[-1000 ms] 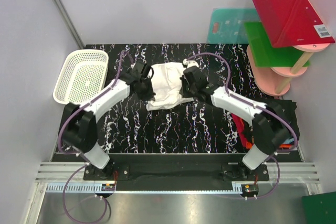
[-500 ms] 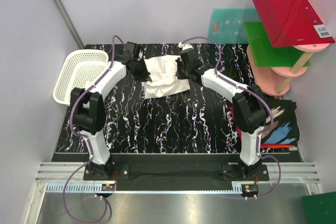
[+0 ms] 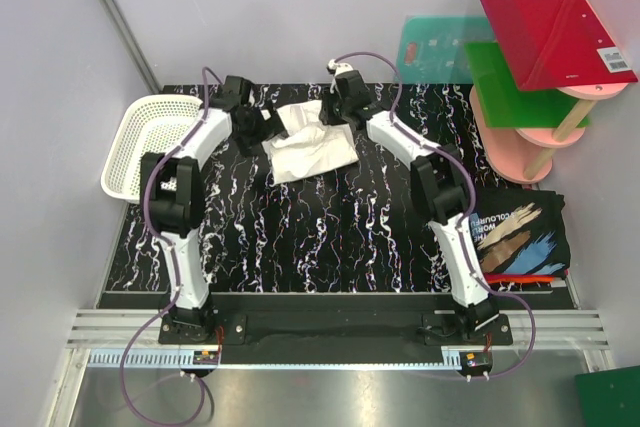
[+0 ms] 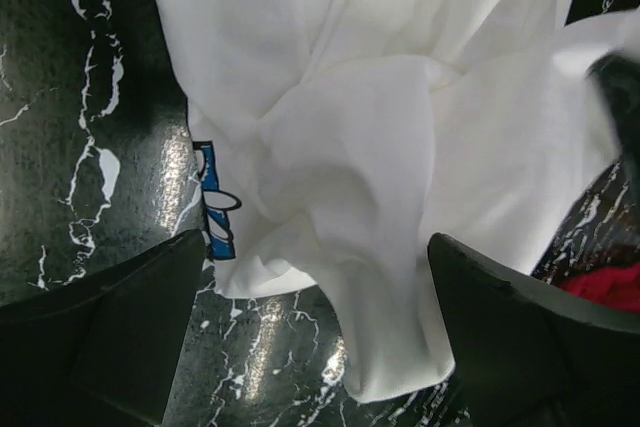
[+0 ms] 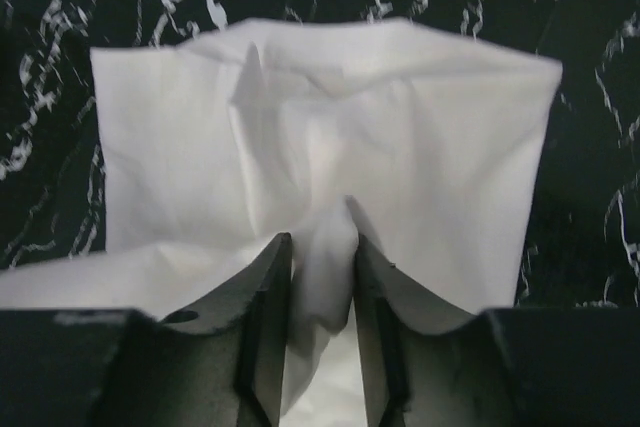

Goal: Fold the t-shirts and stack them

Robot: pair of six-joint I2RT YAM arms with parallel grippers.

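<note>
Cloth of the white t-shirt (image 3: 312, 147) lies crumpled at the far middle of the worktop (image 3: 330, 237). Its long axis runs roughly left to right, with the left end a little nearer the arms. No neck or hem can be picked out, so which way it points cannot be told. A patch of blue daisy print (image 4: 215, 215) peeps out from under a fold on the left arm's side, and the rest of the print is hidden.

At the worktop's near right edge the black t-shirt (image 3: 520, 237) lies flat with its brushstroke print up, skewed to the edge. Only a thin strip of the red-orange t-shirt (image 3: 525, 278) shows beneath its near side, so its lie is hard to make out.

The left end effector (image 4: 312, 247) is released. Its fingers (image 4: 110, 337) are spread wide above the white t-shirt's left part and grasp nothing. The right end effector (image 5: 322, 239) is at the shirt's far right edge, its fingers (image 5: 265, 307) narrowly parted. A ridge of white cloth fills the gap and touches both inner faces; I cannot tell whether they press on it.

Counted: three t-shirts, two arms with one end effector each, and one white mesh basket (image 3: 155, 152) at the far left, well apart from the shirts.
</note>
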